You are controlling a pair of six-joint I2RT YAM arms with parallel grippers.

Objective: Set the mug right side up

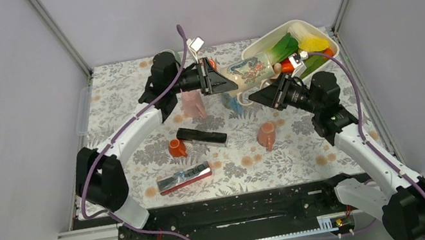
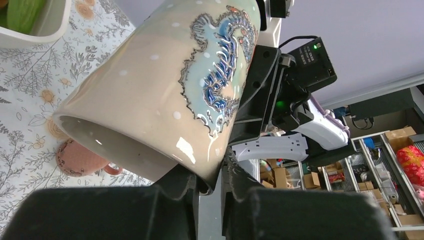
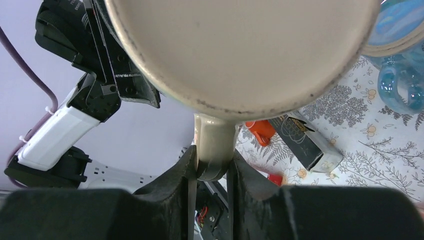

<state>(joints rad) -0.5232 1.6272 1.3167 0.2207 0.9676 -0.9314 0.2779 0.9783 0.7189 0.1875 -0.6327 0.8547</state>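
The beige mug with a blue dragon design (image 1: 250, 71) hangs on its side in the air above the back of the table, held between both arms. My left gripper (image 1: 226, 83) is shut on the mug's rim, one finger inside the mouth and one outside, as the left wrist view shows (image 2: 215, 187). There the mug (image 2: 165, 85) has its open mouth facing down and left. My right gripper (image 1: 265, 89) is shut on the mug's handle (image 3: 215, 145). In the right wrist view (image 3: 212, 167) the mug's flat base (image 3: 240, 45) fills the frame.
A white bin (image 1: 267, 36) with green and yellow items stands at the back right. Under the mug are a pink cup (image 1: 194, 103) and a blue glass mug (image 1: 233, 102). An orange cup (image 1: 267, 135), a black box (image 1: 201, 136) and a red packet (image 1: 184, 178) lie nearer.
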